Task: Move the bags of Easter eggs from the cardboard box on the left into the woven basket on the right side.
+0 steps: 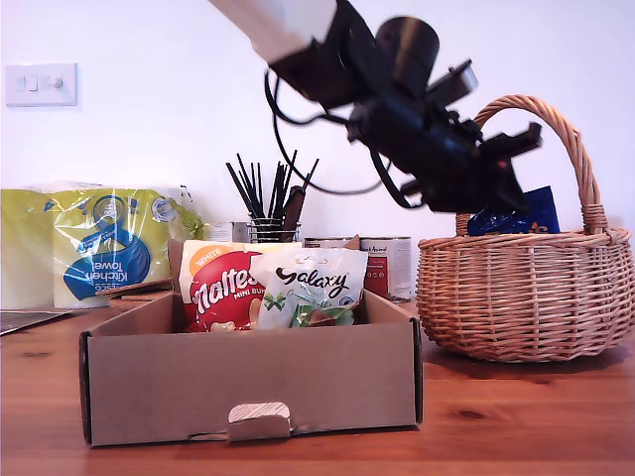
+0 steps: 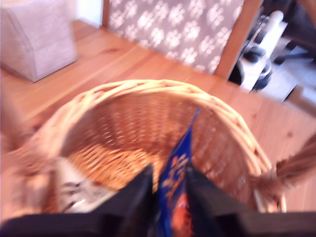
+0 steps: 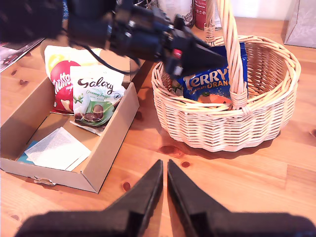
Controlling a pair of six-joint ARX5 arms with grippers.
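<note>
My first gripper [image 1: 496, 213] clamps blue bag [image 3: 210, 81] inside basket [image 1: 526, 297], exterior view's right; my second gripper [image 3: 164, 173] nearly closed, empty.

The exterior view sits low at the desk [image 1: 516, 416] edge, close in front of the box [image 1: 248, 382], and faces the wall. My first wrist view looks steeply down into the basket [image 2: 148, 128] from very near, along my first end effector [image 2: 170, 197]. My second wrist view looks from higher and farther back, over my second end effector [image 3: 164, 185]. It shares box [image 3: 111, 143] and basket [image 3: 232, 123] with the exterior view.
</note>
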